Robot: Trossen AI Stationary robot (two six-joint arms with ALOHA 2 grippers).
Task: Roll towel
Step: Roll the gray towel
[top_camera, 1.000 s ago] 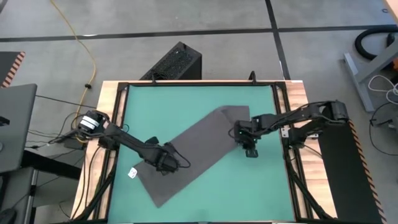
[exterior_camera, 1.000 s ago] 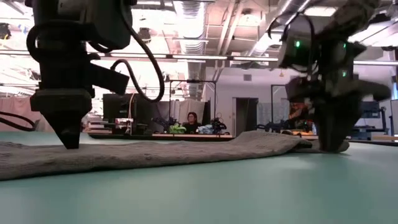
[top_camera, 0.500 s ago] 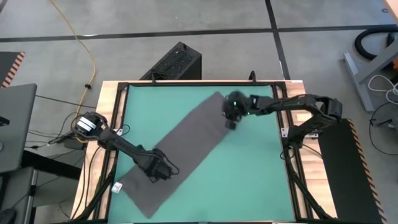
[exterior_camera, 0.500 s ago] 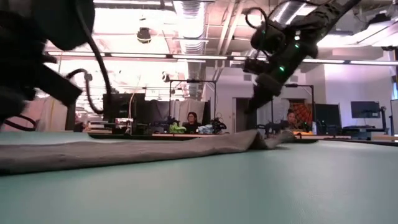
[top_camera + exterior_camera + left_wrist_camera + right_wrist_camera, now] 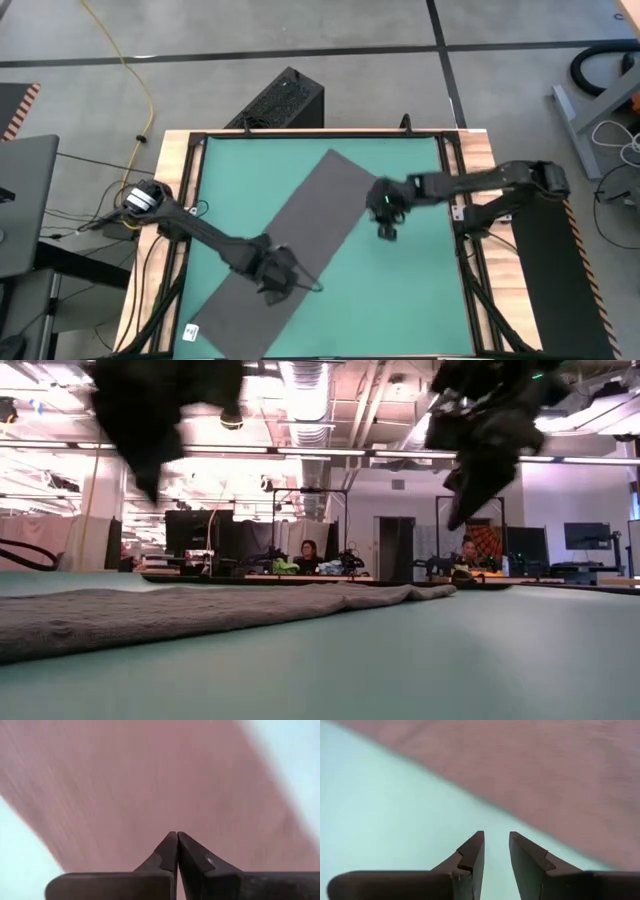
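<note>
The dark grey towel (image 5: 300,235) lies spread flat on the green mat (image 5: 410,300). It runs aslant from the far middle to the near left corner and shows as a low strip in the low view (image 5: 200,610). My left gripper (image 5: 277,290) hangs shut above the towel's near half, clear of the cloth (image 5: 150,780). My right gripper (image 5: 386,232) hovers open over bare mat just right of the towel's long edge (image 5: 545,770), with nothing between its fingers. In the low view both grippers are raised well above the table: the left (image 5: 150,485) and the right (image 5: 462,515).
A small white tag (image 5: 192,330) sticks out at the towel's near left edge. A black frame (image 5: 468,250) borders the mat. A black box (image 5: 283,100) stands on the floor behind the table. Bare mat lies to the right and near right of the towel.
The towel's folded far corner has been spread out, and the near end has slid toward the near left corner and the cloth now lies flat. My right gripper went to the far end, then came back toward the near right, off the cloth. Both grippers have risen clear.
</note>
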